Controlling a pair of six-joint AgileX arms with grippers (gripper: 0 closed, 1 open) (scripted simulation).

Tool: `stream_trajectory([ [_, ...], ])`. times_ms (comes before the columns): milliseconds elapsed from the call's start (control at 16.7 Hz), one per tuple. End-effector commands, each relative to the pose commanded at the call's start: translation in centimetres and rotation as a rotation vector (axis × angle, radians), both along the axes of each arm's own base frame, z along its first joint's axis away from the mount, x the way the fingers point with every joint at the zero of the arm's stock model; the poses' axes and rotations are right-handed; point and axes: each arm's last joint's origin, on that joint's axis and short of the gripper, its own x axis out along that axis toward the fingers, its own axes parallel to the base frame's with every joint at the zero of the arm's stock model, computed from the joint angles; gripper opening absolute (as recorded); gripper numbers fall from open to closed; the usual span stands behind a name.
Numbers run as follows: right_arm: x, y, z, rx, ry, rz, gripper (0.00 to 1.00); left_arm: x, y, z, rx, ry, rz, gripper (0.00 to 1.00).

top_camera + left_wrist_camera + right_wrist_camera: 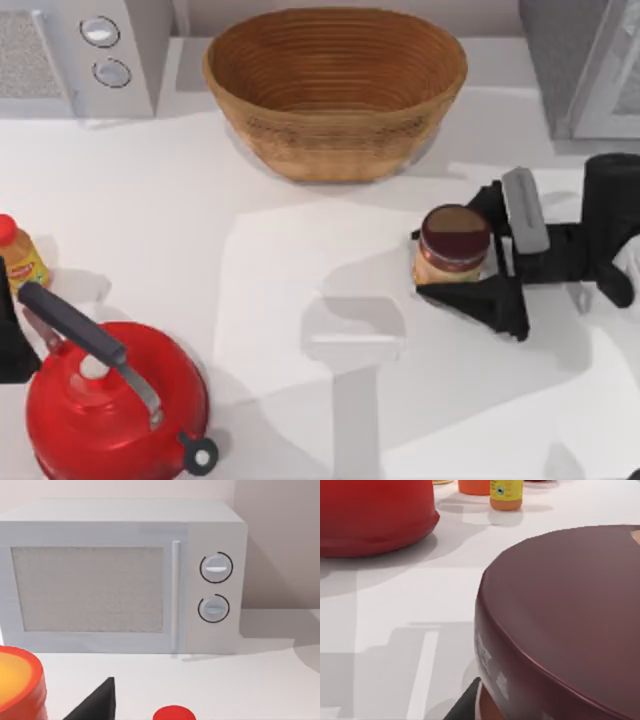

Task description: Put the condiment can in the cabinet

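Right gripper (462,247) pinching condiment can (455,243) upright on table; wrist cam: maroon lid (570,615) close-up.

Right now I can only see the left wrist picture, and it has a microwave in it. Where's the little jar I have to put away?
Observer: The condiment can stands on the table's right side, with the right claw closed around it.
Operator: Where's the cabinet?
Observer: The cabinet is at the back right corner, behind that claw.
Operator: And where's my left claw?
Observer: The left claw is parked at the table's left edge, beside the red kettle.
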Motion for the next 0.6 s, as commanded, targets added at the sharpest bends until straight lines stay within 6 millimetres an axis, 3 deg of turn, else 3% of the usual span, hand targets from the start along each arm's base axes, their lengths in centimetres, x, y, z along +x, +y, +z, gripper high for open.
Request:
stream_trajectory([
  [180,0.3,0.0,1.0,-0.001,-0.003,-0.002,0.0,0.0,0.0,0.0,0.0,0.0,0.0,1.0],
  [600,0.9,0.1,7.7,-0.002,-0.001,-0.005,0.0,0.0,0.0,0.0,0.0,0.0,0.0,1.0],
])
